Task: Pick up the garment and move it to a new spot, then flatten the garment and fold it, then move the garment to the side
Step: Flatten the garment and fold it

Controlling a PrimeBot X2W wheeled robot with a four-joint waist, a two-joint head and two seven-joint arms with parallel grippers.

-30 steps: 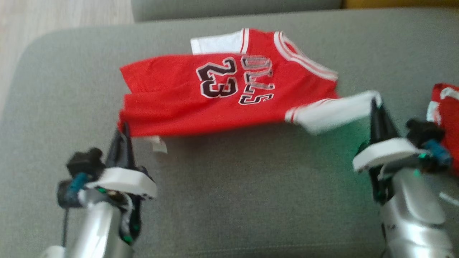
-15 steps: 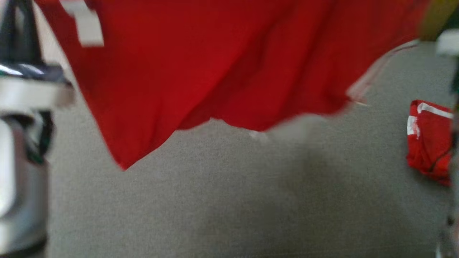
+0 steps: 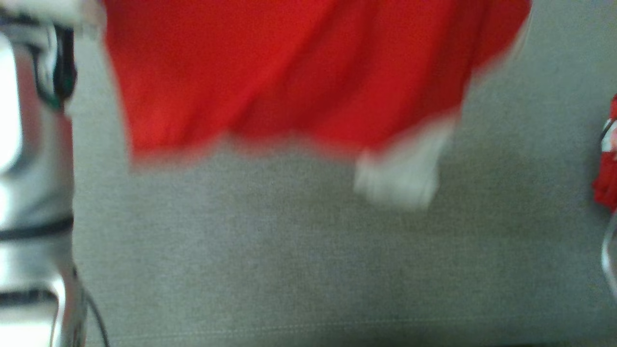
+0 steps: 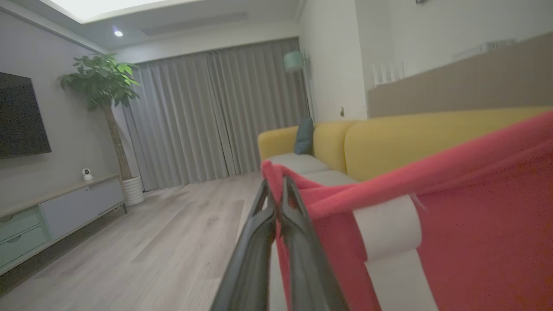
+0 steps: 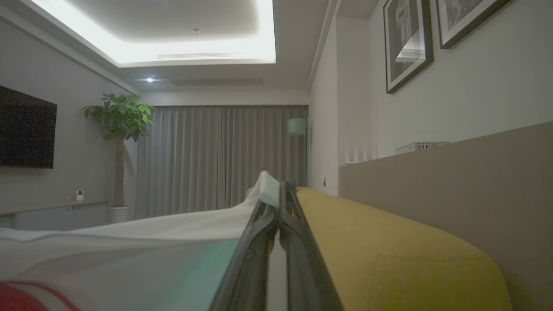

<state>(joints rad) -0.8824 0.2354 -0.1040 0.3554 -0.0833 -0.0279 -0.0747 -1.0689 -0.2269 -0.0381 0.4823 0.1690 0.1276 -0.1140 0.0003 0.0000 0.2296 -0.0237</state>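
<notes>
Holds the garment (image 3: 289,72) aloft by two ends — pinches a red corner, just beside a white band, in the left tool (image 4: 275,190), jaws pressed together with only cloth between, and pinches the tip of a white sleeve in the right tool (image 5: 276,190), jaws closed just as tight. Stretches the cloth side to side between the two tools, so sets its long axis across the body, left to right, with the red panel sagging below that line and a blurred white patch, probably the other sleeve, dangling toward the lower right of the head view. Hangs clear above the grey sofa seat (image 3: 289,270), apparently touching the cushion nowhere, though hard to judge at the lowest edge through the blur. Shares the head view with the left forearm (image 3: 29,168) at the left edge and with a second red bundle (image 3: 608,173) on the seat at the far right, well apart from the hanging cloth. Reads as a lift to re-lay and smooth the cloth, folding not yet begun. Hinges, for the coming move, on one relation — bare cushion directly beneath the whole span, the left tool the nearer. Calls for lowering both ends level and together, and for staying left of the red bundle.
</notes>
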